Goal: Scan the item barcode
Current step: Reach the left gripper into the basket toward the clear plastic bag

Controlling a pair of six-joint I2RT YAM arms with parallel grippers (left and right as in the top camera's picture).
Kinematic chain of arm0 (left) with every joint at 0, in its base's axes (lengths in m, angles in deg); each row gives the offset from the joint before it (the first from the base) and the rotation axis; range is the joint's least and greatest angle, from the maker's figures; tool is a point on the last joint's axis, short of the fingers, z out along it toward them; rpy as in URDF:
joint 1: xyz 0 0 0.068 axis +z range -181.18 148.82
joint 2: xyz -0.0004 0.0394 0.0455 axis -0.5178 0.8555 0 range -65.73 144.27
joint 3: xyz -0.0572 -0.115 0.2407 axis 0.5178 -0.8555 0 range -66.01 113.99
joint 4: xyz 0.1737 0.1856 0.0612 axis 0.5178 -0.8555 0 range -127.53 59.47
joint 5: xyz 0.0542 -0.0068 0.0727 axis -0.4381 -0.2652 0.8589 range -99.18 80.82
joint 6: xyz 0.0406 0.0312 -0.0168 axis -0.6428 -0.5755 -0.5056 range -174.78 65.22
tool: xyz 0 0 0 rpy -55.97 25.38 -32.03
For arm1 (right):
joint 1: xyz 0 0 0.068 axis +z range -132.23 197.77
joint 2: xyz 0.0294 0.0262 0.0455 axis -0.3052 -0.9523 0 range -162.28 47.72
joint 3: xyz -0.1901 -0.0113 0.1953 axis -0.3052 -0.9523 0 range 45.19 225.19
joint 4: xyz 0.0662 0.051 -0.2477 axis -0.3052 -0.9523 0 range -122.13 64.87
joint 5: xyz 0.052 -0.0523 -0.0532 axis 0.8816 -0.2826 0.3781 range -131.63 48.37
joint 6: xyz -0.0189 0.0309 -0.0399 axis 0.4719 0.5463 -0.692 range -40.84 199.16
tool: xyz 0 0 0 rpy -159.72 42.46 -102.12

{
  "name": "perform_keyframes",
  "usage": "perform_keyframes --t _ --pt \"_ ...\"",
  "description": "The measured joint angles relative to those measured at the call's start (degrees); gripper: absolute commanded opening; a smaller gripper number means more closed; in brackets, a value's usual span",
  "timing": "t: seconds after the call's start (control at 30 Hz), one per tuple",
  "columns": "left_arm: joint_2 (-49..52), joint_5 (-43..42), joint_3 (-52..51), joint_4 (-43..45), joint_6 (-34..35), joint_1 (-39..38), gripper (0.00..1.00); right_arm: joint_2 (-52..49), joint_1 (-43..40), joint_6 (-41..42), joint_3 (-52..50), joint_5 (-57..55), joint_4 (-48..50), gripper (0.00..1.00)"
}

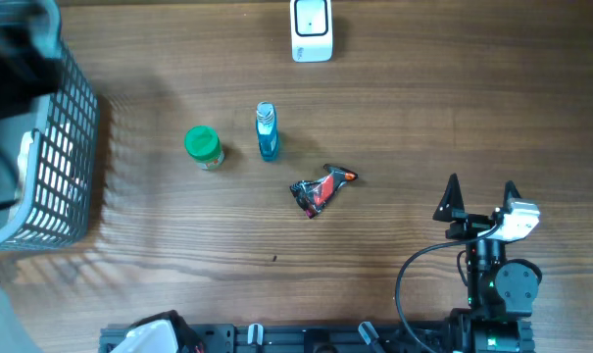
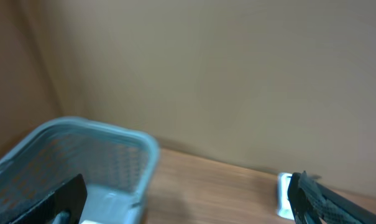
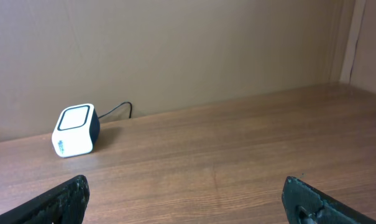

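While no item is yet in hand, the table (image 1: 423, 118) is carrying a basket (image 1: 71, 167), contents unclear, the left gripper (image 2: 189, 186) hovering near it, jaws apart; the right gripper (image 1: 480, 201) is gaping empty too. Next is likely fetching to the scanner (image 1: 312, 29) the bottle (image 1: 267, 132), jar (image 1: 203, 147) or packet (image 1: 321, 188) sitting mid-table.

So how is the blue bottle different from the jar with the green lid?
The blue bottle looks long and slim; the green-lidded jar looks short and round. The bottle is blue with a pale top; the jar shows a bright green lid. The bottle sits closer to the white scanner than the jar. Both rest on the wooden table, near each other but not touching.
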Motion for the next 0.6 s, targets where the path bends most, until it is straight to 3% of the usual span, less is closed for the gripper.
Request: perform_keyframes --t 0.1,0.2,0.33,0.4,0.6 --pt "7.21 -6.8 0.42 0.0 4.57 16.79 1.0 0.0 0.0 0.0 0.0 0.09 0.0 1.0" --pt "16.31 -8.87 0.42 1.42 8.85 23.1 1.0 0.0 0.0 0.0 0.0 0.09 0.0 1.0" --pt "29.68 -5.88 -0.31 -0.04 10.47 25.62 1.0 0.0 0.0 0.0 0.0 0.09 0.0 1.0" --pt "35.08 -5.4 -0.46 -2.51 7.52 25.49 1.0 0.0 0.0 0.0 0.0 0.09 0.0 1.0" --pt "48.41 -9.29 -0.7 -11.1 -9.84 25.4 1.0 0.0 0.0 0.0 0.0 0.09 0.02 1.0"
